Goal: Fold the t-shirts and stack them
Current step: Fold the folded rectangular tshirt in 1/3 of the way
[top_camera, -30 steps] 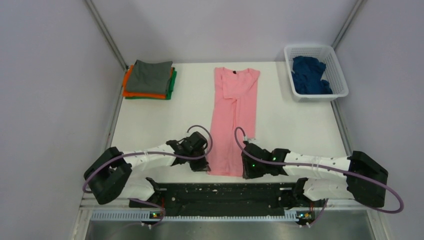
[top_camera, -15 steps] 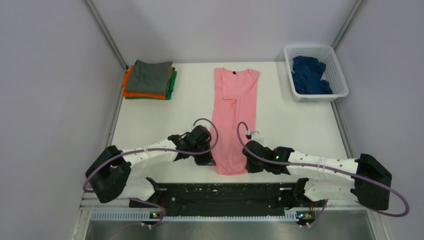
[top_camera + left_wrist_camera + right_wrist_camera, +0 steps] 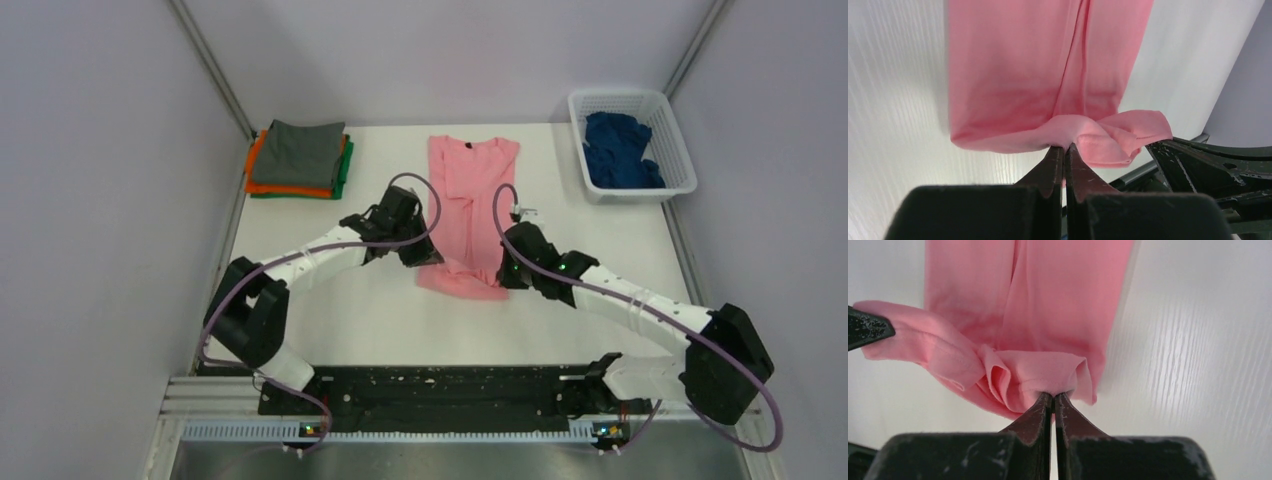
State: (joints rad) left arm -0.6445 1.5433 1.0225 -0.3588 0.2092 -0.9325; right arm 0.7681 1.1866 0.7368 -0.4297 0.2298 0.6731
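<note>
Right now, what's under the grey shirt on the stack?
Beneath the grey shirt, orange shirt and green shirt edges peek out; their middles are covered, and anything else there is hidden.

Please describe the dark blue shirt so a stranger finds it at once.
At the far right corner of the white table stands a white lattice basket. The dark blue t-shirt lies crumpled inside it, the only shirt not on the tabletop.

At the far left corner the green shirt (image 3: 345,172) shows only an edge beneath the orange shirt (image 3: 253,176). Both wrist views crop the pink shirt (image 3: 1038,75) at the top.
</note>
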